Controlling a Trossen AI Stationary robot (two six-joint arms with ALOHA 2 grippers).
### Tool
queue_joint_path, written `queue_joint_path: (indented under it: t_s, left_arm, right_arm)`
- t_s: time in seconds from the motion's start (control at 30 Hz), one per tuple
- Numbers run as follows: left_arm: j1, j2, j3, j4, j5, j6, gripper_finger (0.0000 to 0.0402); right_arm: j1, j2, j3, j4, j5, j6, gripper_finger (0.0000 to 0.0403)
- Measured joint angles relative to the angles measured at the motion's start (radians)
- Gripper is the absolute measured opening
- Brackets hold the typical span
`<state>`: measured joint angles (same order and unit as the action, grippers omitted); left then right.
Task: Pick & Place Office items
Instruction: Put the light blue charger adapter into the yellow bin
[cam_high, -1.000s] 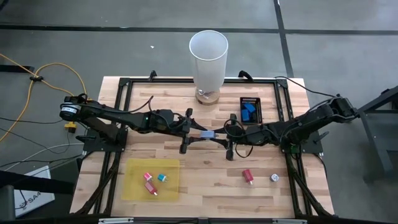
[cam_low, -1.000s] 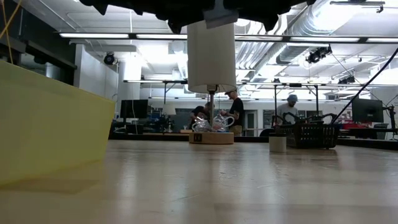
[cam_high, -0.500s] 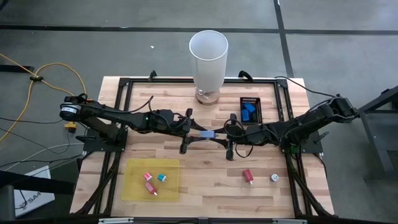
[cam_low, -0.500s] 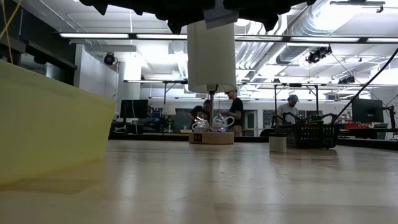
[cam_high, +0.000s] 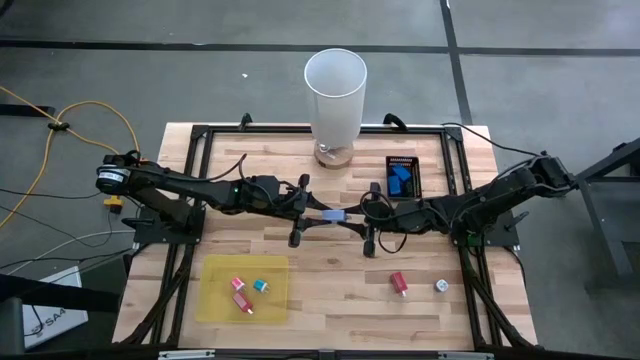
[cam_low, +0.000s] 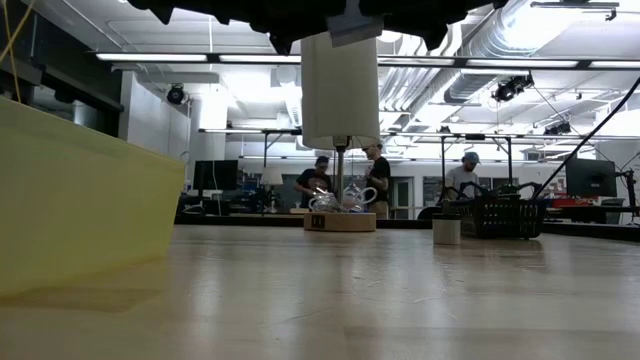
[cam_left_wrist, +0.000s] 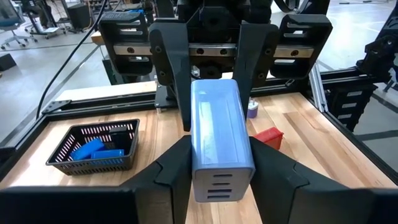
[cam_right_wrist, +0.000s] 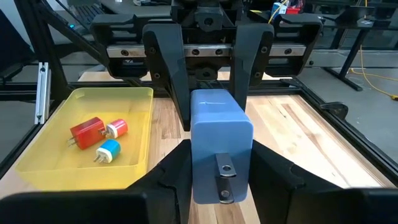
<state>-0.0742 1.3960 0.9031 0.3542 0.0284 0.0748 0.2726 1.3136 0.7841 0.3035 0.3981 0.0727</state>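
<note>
While spanning both claws, blue block (cam_high: 334, 215) level, lengthwise between them.

- Even, bright light falls from above — the wooden table (cam_high: 340, 265) shows only faint, soft shadows under the arms.
- In the low view, ceiling strip lights (cam_low: 200, 57) glare white, and the near tabletop carries a pale sheen.
- The near yellow tray (cam_low: 80, 195) is blurred; the far room stays sharper.
- Wrist views bend straight lines near their edges.

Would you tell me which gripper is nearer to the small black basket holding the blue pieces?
Right. The right gripper sits just in front of the black basket; the left gripper is farther off, across the light blue block both grippers hold.
</note>
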Motion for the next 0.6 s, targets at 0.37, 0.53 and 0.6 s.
queue_joint_path:
  t_s: [0.37,0.53,0.6]
  left_arm:
    - [0.0,0.0,0.0,0.0,0.0,0.0,0.0117]
    - [0.0,0.0,0.0,0.0,0.003,0.001,0.012]
    - [0.0,0.0,0.0,-0.001,0.003,0.0,0.0121]
  right_arm:
    - [0.0,0.0,0.0,0.0,0.0,0.0,0.0129]
    - [0.0,0.0,0.0,0.0,-0.005,0.001,0.0128]
    - [0.0,0.0,0.0,0.0,-0.008,0.001,0.0128]
